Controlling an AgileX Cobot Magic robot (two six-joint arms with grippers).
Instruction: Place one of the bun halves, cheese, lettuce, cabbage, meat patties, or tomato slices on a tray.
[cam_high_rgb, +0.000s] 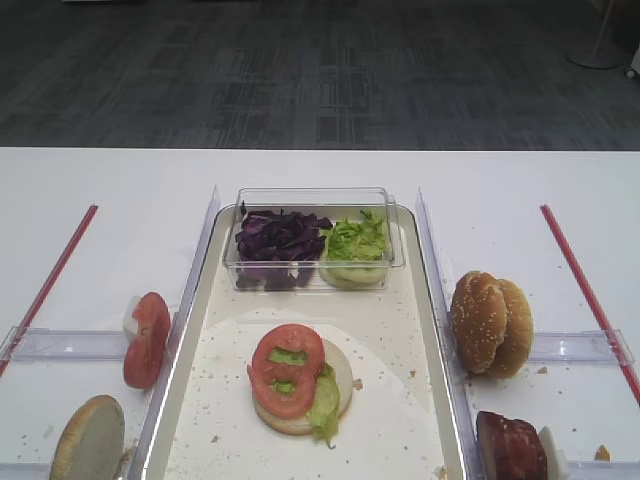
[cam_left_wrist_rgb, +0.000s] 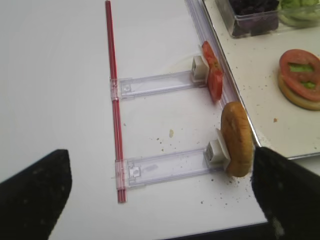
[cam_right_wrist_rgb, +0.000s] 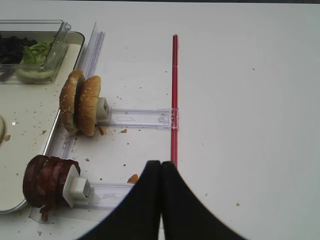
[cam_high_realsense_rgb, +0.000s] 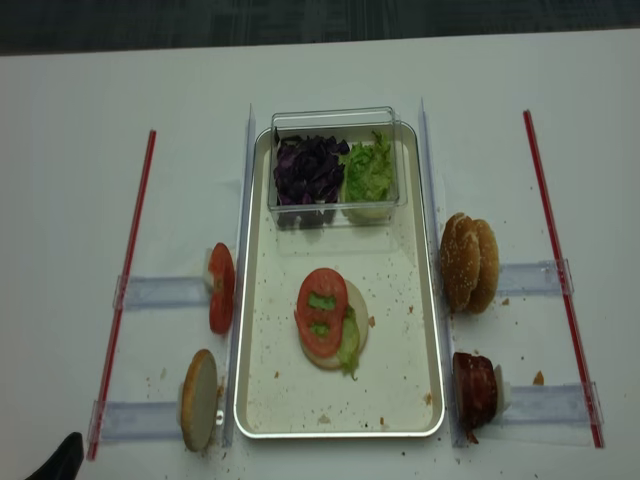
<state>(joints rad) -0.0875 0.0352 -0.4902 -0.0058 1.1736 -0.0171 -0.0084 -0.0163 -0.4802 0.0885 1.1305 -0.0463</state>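
Note:
On the metal tray (cam_high_rgb: 176, 372) (cam_high_realsense_rgb: 390, 385) lies a bun half topped with lettuce and a tomato slice (cam_high_rgb: 289, 369) (cam_high_realsense_rgb: 322, 322). Upright in holders stand two bun halves (cam_high_rgb: 490, 322) (cam_right_wrist_rgb: 80, 102) and meat patties (cam_high_rgb: 510, 445) (cam_right_wrist_rgb: 47, 181) on the right. On the left stand tomato slices (cam_high_rgb: 147, 338) (cam_left_wrist_rgb: 214, 77) and one bun half (cam_high_rgb: 88, 440) (cam_left_wrist_rgb: 236, 137). Cabbage (cam_high_rgb: 278, 240) and lettuce (cam_high_rgb: 355, 240) fill a clear box. No cheese shows. My left gripper (cam_left_wrist_rgb: 160, 160) is open and empty over the table by the left bun half. My right gripper (cam_right_wrist_rgb: 160, 165) is shut on nothing, right of the patties.
Clear plastic rails (cam_left_wrist_rgb: 165, 167) (cam_right_wrist_rgb: 135, 119) carry white pushers behind the food. Red strips (cam_left_wrist_rgb: 114, 100) (cam_right_wrist_rgb: 174, 100) cross the rails' outer ends on both sides. Crumbs speckle the tray liner and the white table. The table's near edge (cam_left_wrist_rgb: 200, 234) lies just below the left gripper.

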